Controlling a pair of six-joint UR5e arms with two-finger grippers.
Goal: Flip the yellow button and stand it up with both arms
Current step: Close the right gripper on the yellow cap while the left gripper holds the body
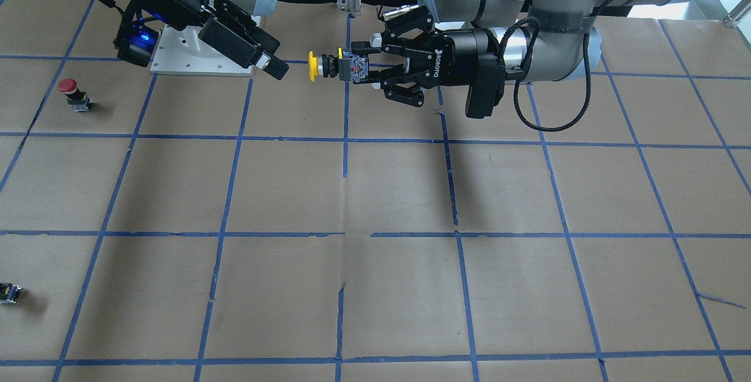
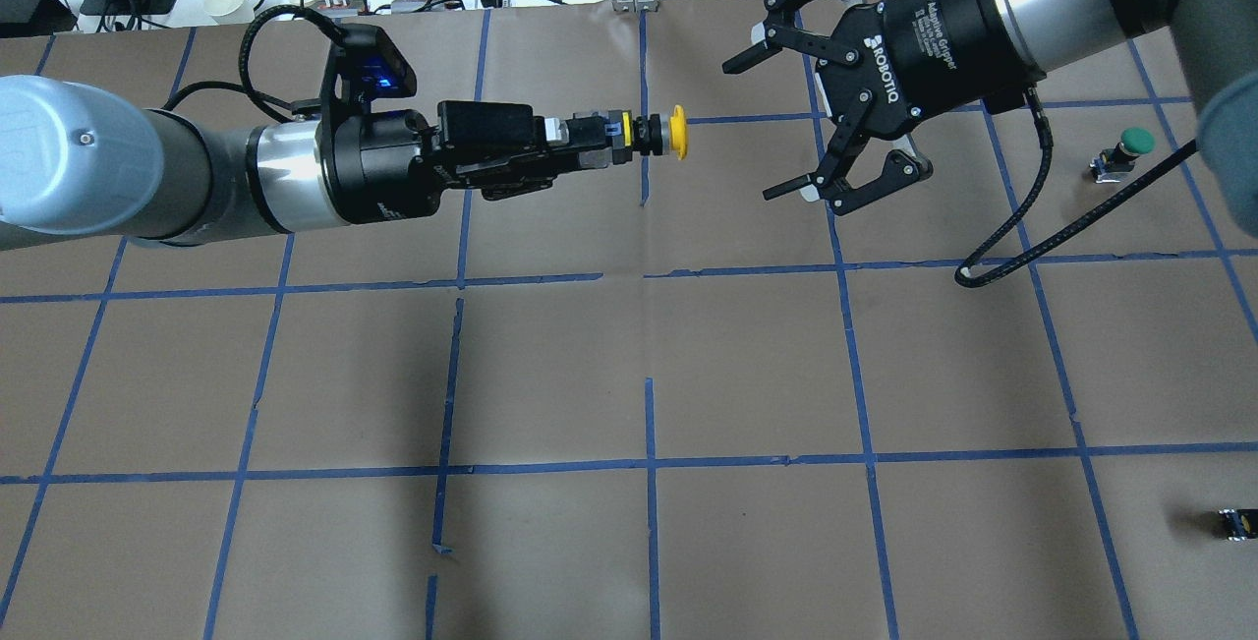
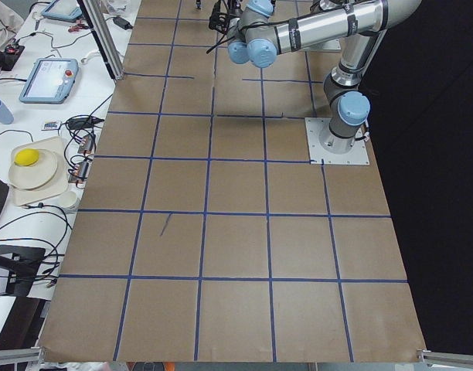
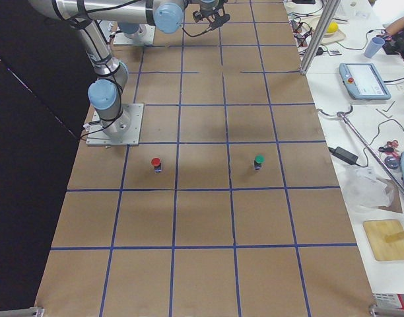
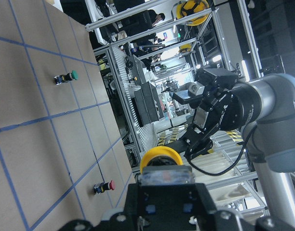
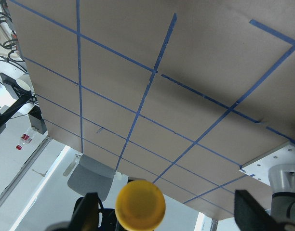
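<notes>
Yellow button point(image 2: 657, 133): held in the air, lying level, its body clamped at the tip of the left gripper point(image 2: 601, 136), with the cap pointing away from that gripper.
Right gripper point(image 2: 755, 129): spread wide and holding nothing; it faces the cap, just beyond it and not touching.
Risk: we judge the hand-over the weak point. The round cap gives a poor hold, and an early release or a skewed approach could knock the button loose.
Fall: it would drop to the table point(image 2: 629, 375) below both grippers.
Room: the green button point(image 2: 1130, 145) and red button point(image 1: 69, 90) stand well behind the right gripper.
Edges: we cannot tell how near they are.
</notes>
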